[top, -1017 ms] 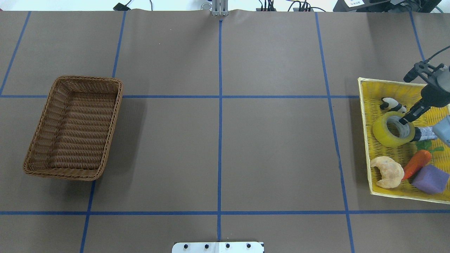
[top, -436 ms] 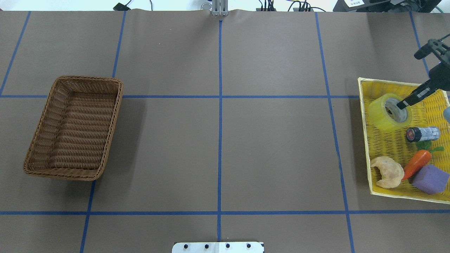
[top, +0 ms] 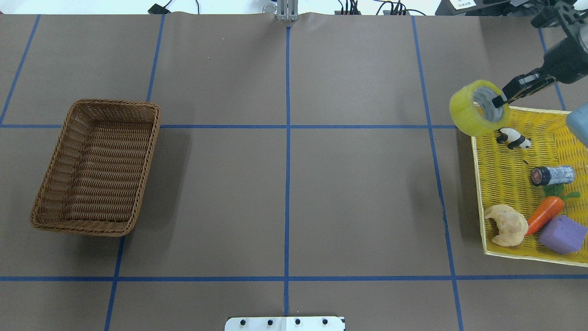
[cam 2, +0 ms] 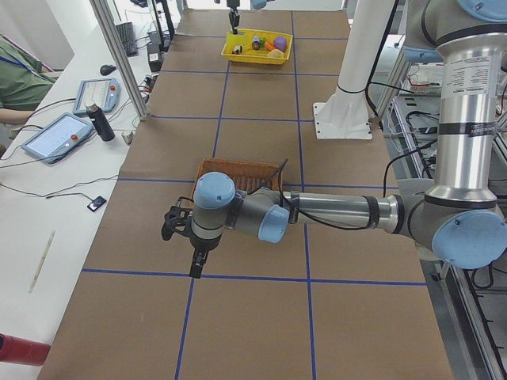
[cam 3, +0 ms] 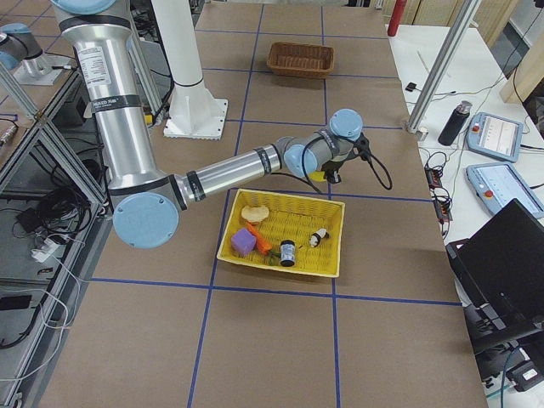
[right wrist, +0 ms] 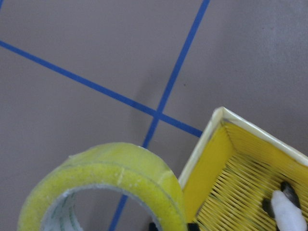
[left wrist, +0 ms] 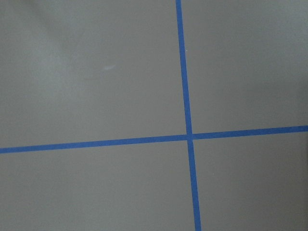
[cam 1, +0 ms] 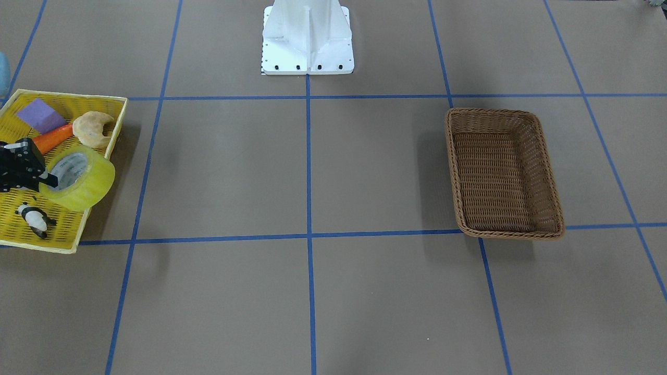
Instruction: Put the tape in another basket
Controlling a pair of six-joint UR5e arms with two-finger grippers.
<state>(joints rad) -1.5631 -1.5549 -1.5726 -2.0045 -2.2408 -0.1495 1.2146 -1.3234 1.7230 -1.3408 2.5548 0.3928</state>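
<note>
— Where is the tape (top: 468,112)?

— Up in the air, clear of the table (top: 358,193), hanging over the far corner of the yellow tray (top: 505,193) on the robot's right side. It is tilted, its open core turned up and toward the arm.

— What has hold of it?

— The right gripper (top: 498,99). One finger reaches into the pale core and the jaws are clamped on the wall of the roll. The wrist camera on that arm shows the yellow roll right below it, with the tray's corner beside it.

— And the basket (top: 96,168)?

— The brown wicker one sits flat on the table on the robot's left side, well apart from the tape.

— What lies in the tray?

— A panda figure (top: 513,138) just beside the hanging roll, a small bottle (top: 551,175), a carrot (top: 544,214), a croissant (top: 506,225) and a purple block (top: 562,235).

— The left gripper (cam 2: 195,269)?

— It hangs over the table, beyond the basket, pointing down. Its camera sees only crossing blue lines (left wrist: 187,137). Whether its jaws are parted or closed, I cannot tell.
</note>
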